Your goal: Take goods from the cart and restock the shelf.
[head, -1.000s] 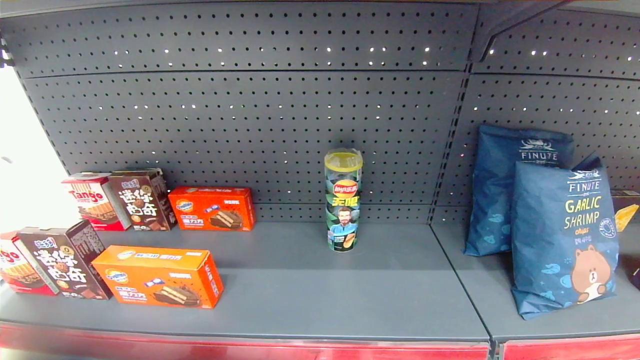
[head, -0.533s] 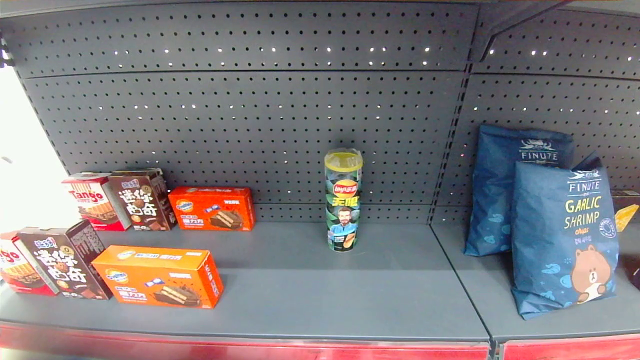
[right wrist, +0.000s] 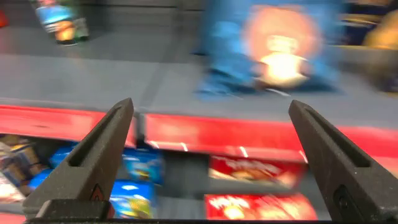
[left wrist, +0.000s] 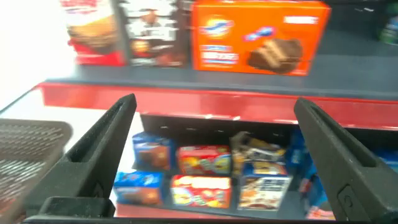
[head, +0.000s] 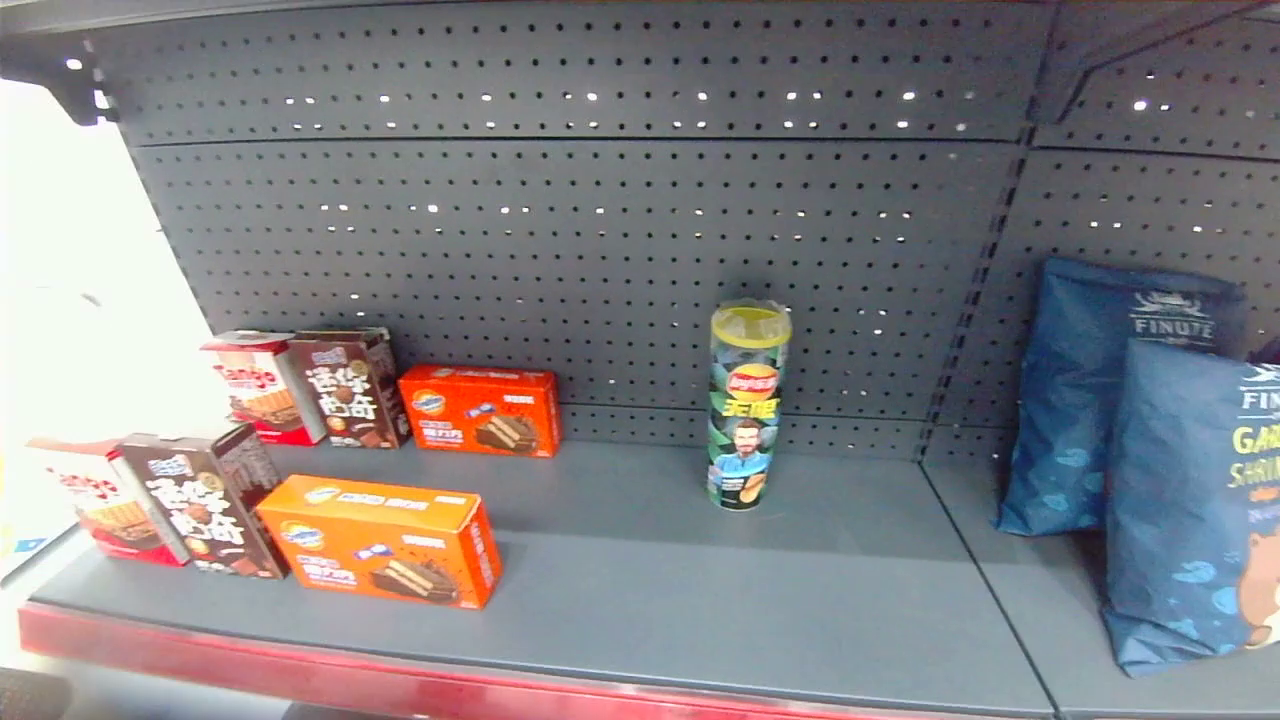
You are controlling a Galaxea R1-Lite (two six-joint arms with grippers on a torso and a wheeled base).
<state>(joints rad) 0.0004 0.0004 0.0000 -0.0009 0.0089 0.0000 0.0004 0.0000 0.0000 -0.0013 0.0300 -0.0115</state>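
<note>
Left gripper (left wrist: 214, 102) and right gripper (right wrist: 211, 104) hung jaws apart, empty, before the shelf (head: 650, 590). Boxes (head: 385, 540) sat left, chip can (head: 749, 405) centre, bags (head: 1185, 500) right, with bare stretches between. Restocking looked far from finished.

Left gripper (left wrist: 216, 104) empty, jaws spread wide, facing the red front edge of the shelf (left wrist: 373, 107). On the shelf, from the gripper: orange box (left wrist: 260, 36) at 12 to 1 o'clock, brown box (left wrist: 152, 31) just beside it at 11, red-and-white box (left wrist: 93, 31) at 10. Small packets (left wrist: 199, 183) stand in rows below the shelf. Grey mesh (left wrist: 28, 155) close by at 9.
</note>
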